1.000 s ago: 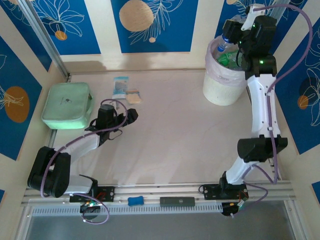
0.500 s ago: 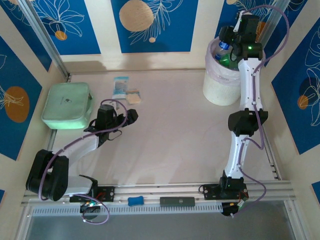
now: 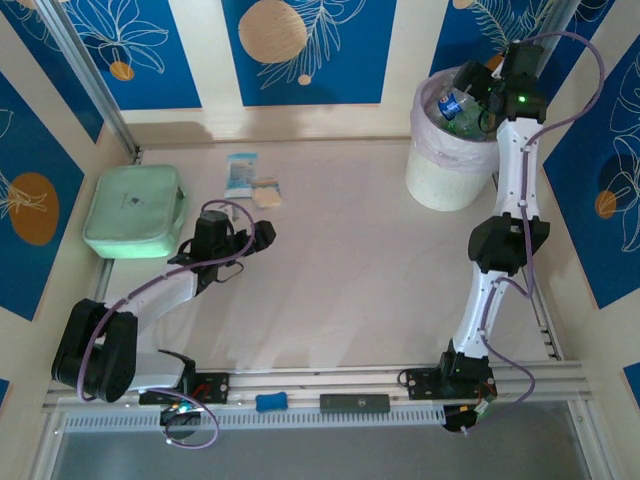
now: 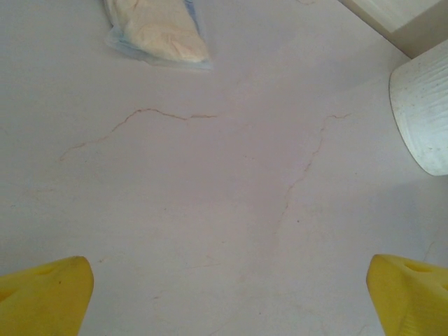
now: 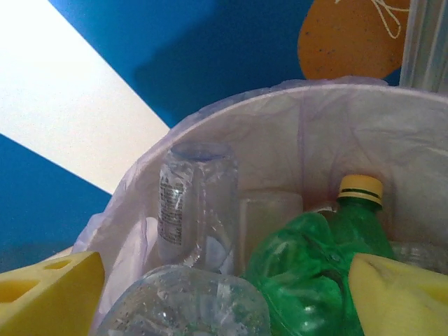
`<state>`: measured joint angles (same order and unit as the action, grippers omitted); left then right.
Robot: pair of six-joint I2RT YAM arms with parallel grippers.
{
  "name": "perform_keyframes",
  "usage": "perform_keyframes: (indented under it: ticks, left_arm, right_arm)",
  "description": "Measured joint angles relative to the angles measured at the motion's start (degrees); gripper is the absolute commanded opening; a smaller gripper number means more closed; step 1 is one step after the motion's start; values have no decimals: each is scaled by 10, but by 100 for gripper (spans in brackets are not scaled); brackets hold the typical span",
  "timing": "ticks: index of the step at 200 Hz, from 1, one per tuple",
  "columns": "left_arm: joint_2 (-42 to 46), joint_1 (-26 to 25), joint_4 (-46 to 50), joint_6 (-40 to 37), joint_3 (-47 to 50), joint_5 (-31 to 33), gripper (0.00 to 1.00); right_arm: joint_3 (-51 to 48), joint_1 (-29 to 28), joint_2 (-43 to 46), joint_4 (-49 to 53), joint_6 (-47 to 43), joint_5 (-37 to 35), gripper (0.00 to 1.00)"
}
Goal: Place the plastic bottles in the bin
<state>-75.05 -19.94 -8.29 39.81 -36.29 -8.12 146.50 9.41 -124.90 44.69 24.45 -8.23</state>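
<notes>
beige table (image 3: 350, 250) | right pincer (image 5: 227, 290) now apart above bin (image 3: 440, 175), bottles (image 5: 308, 280) inside | left pincer (image 4: 225, 297) apart, unmoved

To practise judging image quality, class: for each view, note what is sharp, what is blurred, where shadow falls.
Top external: evenly lit and sharp, soft shadow along the far edge of the table. Left wrist: table cracks crisp, the left gripper's fingers blurred in the corners. Right wrist: the right gripper's fingers and nearest clear bottle soft.

Green pouch (image 3: 134, 210) at table's (image 3: 350, 260) 9 o'clock edge. Blue-white pkt (image 3: 241, 172) at 11; beige pkt (image 3: 266, 192) just beside, its 4 o'clock. Blue item (image 3: 271, 402) on near rail (image 3: 400, 378), 7 o'clock.
</notes>
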Motion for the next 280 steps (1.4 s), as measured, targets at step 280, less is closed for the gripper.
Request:
perform_keyframes:
  ticks: [280]
  left_arm:
    - [24,48,-81,-350,27,430,100]
  right_arm:
    - [-1092,-168,462,-549,-134,-129,99]
